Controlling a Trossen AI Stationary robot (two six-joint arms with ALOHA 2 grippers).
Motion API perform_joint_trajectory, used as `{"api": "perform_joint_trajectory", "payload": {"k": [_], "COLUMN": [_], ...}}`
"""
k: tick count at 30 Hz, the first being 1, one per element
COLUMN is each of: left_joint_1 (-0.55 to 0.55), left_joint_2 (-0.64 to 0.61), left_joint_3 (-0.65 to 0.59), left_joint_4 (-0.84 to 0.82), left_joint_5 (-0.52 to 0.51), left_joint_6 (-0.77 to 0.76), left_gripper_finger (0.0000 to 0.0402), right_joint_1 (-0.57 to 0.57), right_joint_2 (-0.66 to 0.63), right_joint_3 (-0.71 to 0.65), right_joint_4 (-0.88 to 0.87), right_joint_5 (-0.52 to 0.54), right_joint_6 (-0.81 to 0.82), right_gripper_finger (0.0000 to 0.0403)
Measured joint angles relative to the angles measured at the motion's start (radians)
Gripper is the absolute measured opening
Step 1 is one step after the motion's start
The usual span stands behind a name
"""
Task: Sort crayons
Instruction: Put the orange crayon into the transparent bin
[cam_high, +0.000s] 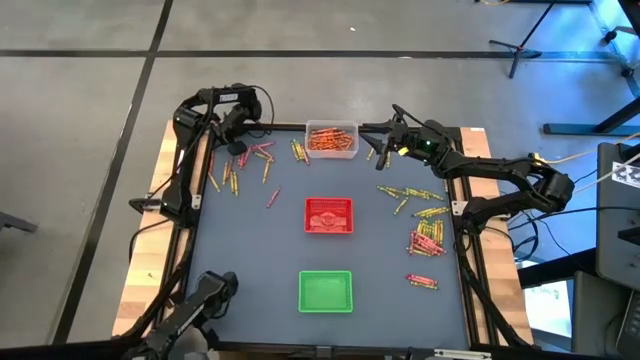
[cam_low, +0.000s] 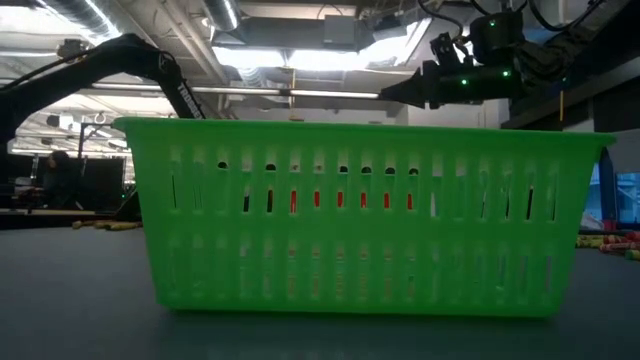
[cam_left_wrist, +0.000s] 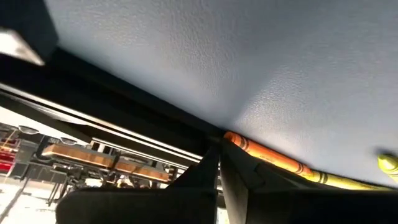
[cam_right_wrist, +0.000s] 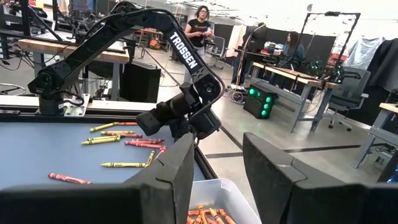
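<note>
At the top of the high view, my right gripper hangs just right of the clear tray, which is full of orange crayons. Its fingers stand apart with nothing between them; in the right wrist view the clear tray's rim and a few orange crayons show in the gap below them. My left gripper is down at the mat in the upper left of the high view, among the scattered crayons there. Its fingers are pressed together, tips at the end of an orange crayon lying on the mat; I cannot tell whether they pinch it. A yellow-green one lies end to end with it. More loose crayons, red and yellow-green, are spread down the right side of the mat. Red tray at mid-frame, green tray below it toward the bottom edge. In the low view the green tray fills the middle, red showing through its slots, and my right gripper hangs in the upper right above it. Beyond the table, in the right wrist view, two people are in the room.
</note>
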Motion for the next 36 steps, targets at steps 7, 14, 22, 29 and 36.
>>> {"api": "perform_joint_trajectory", "payload": {"k": [7, 14, 22, 29, 36], "left_joint_1": [-0.003, -0.039, -0.124, -0.155, -0.201], "left_joint_2": [0.000, 0.002, -0.044, -0.186, -0.312], "left_joint_3": [-0.019, -0.021, -0.022, -0.059, -0.225], "left_joint_4": [-0.019, -0.023, -0.022, -0.025, -0.027], "left_joint_5": [0.061, 0.187, 0.108, 0.093, 0.094], "left_joint_6": [0.010, 0.010, -0.015, -0.107, -0.210], "left_gripper_finger": [0.0002, 0.0002, 0.0002, 0.0020, 0.0077], "right_joint_1": [0.000, 0.000, 0.000, 0.000, 0.000], "right_joint_2": [0.000, 0.000, 0.000, 0.000, 0.000], "right_joint_3": [0.000, 0.000, 0.000, 0.000, 0.000], "right_joint_4": [0.000, 0.000, 0.000, 0.000, 0.000], "right_joint_5": [0.000, 0.000, 0.000, 0.000, 0.000], "right_joint_6": [-0.001, -0.002, -0.009, -0.009, -0.010], "right_gripper_finger": [0.0137, 0.0137, 0.0137, 0.0137, 0.0137]}}
